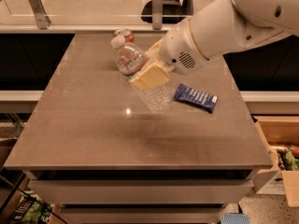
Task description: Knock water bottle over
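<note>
The water bottle [133, 59] is clear ribbed plastic with a white cap. It leans steeply, with the cap toward the back left and the base [158, 101] above the table toward the front right. My gripper [144, 65] is shut on the bottle's middle. One cream finger [148, 75] lies across its front and the other [156, 48] sits behind it. The white arm reaches in from the upper right.
An orange soda can [124, 32] stands just behind the bottle's cap. A blue snack bar [195, 97] lies flat to the right of the bottle's base. The can and snack bar rest on a grey-brown table [93, 139]. A rail runs behind it, and boxes sit on the floor at the right.
</note>
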Tool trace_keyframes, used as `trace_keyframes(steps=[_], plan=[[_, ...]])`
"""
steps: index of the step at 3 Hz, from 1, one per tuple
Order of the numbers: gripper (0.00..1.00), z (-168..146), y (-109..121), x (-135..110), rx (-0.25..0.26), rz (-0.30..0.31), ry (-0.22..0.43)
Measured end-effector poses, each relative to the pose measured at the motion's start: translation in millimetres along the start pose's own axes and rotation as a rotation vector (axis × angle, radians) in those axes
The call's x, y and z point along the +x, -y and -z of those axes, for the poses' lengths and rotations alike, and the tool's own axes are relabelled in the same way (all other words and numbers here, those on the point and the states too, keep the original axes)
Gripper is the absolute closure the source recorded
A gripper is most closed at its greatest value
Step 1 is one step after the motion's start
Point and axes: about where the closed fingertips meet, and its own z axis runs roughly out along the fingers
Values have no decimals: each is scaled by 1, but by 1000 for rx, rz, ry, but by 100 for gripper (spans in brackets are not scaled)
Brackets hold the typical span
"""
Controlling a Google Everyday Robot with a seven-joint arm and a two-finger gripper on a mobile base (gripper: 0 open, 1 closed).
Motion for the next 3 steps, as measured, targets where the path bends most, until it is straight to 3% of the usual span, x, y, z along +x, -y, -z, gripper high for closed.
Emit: trace_keyframes(steps=[3], plan=[[100,6,1,26,92,16,-257]])
